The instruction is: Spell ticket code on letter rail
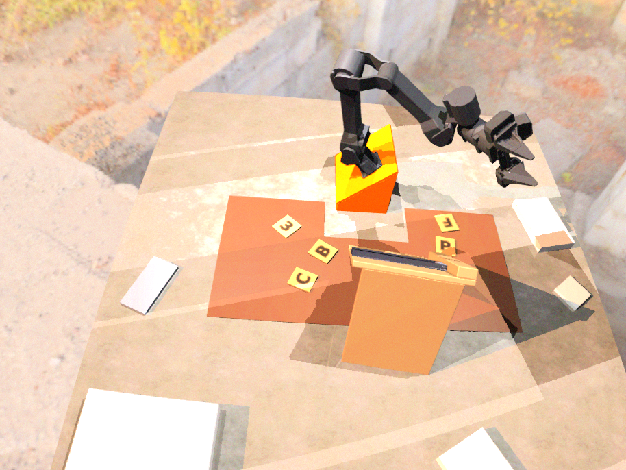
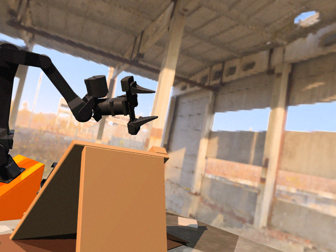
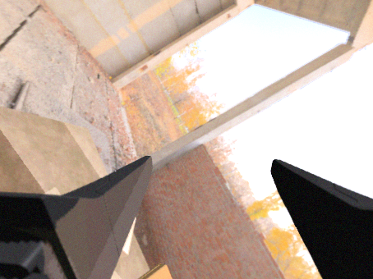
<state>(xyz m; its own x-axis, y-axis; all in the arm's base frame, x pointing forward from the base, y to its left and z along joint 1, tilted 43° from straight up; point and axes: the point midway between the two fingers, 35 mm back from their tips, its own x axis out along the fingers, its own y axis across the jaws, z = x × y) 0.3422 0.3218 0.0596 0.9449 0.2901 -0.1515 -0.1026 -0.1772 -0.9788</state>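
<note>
A black robot arm stands on an orange block (image 1: 366, 177) at the far side of a tan worktop (image 1: 283, 399). The arm reaches out to the side, and its end effector (image 1: 531, 169) hangs in the air well above the worktop's edge, fingers spread wide apart with nothing between them. On the worktop lies a rust-coloured mat (image 1: 253, 288). A slanted orange board (image 1: 399, 318) stands on the mat, and along its top edge runs a dark letter rail (image 1: 399, 259), which appears to hold no tiles. Five yellow letter tiles lie flat on the mat. Three sit to one side of the board: a tile reading 3 (image 1: 286, 225), a tile reading B (image 1: 322, 251) and a tile reading C (image 1: 302, 279). Two sit on the other side, near the rail's end: a tile reading F (image 1: 446, 222) and, just beside the rail, a tile reading P (image 1: 445, 245). Several pale flat blocks lie around the worktop's edges; the ticket's print cannot be made out. From the wrist camera, the two dark fingertips frame only distant walls and sky.
</note>
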